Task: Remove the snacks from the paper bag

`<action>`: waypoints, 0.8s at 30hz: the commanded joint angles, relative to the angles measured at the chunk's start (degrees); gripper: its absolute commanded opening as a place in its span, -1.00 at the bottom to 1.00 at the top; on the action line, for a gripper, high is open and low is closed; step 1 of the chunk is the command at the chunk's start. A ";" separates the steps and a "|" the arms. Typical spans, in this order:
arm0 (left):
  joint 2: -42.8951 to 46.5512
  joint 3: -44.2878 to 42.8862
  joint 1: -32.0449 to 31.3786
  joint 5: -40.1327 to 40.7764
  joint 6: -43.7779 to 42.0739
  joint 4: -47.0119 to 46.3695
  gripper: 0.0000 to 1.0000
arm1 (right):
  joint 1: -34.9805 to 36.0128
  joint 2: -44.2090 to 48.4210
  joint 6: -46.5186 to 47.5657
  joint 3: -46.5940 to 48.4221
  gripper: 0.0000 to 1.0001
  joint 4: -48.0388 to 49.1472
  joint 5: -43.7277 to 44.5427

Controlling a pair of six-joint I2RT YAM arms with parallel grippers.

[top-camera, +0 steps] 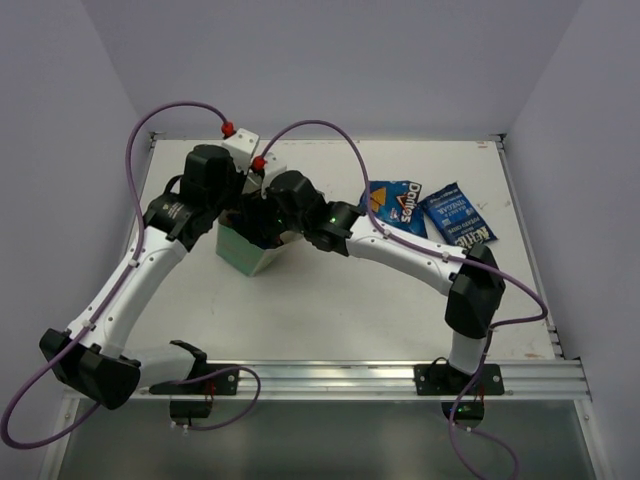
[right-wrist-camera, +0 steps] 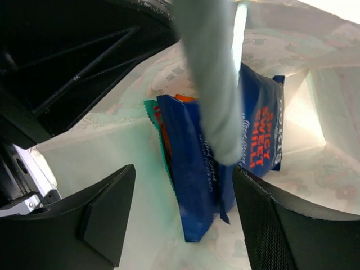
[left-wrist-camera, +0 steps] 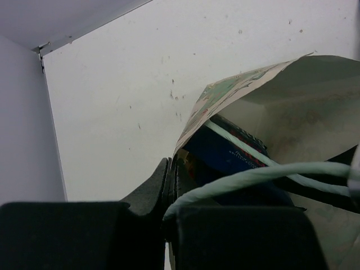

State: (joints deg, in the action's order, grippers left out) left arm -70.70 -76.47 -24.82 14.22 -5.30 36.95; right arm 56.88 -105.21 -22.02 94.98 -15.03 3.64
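A white, lightly speckled table [top-camera: 330,310] fills a booth of plain pale lavender walls [top-camera: 330,60], with an aluminium rail [top-camera: 350,378] across its near edge. From the table's centre, the paper bag [top-camera: 250,255] stands at about 10 o'clock, mouth up. Two snacks lie flat on the bare surface at about 2 o'clock: a Doritos packet [top-camera: 395,205] and, just beside it toward 3 o'clock, a blue chip bag [top-camera: 457,215].

The left arm [top-camera: 140,280] rises from its base toward 1 o'clock and bends over the bag. The left gripper [left-wrist-camera: 173,169] is pinched tight on the bag's rim, with a pale string handle [left-wrist-camera: 253,174] lying across its body.

The right arm [top-camera: 420,255] reaches from its base toward 10 o'clock and its wrist dips into the bag's mouth. The right gripper [right-wrist-camera: 183,180] hangs inside with its jaws spread wide and holding nothing. Below it, packets stand on edge: a blue packet [right-wrist-camera: 194,185], a dark blue packet with orange lettering [right-wrist-camera: 261,129], a teal edge [right-wrist-camera: 153,121] and a sliver of orange [right-wrist-camera: 183,98].
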 commanded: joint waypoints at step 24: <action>8.55 0.97 -1.72 -6.48 0.03 -6.27 -1.00 | -2.39 7.22 4.88 -17.29 0.59 25.39 -0.12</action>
State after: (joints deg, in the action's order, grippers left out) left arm -65.71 -75.05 -26.50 10.55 -5.04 37.43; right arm 54.37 -95.59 -19.97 74.74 5.54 3.29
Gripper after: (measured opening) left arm 0.018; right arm 0.796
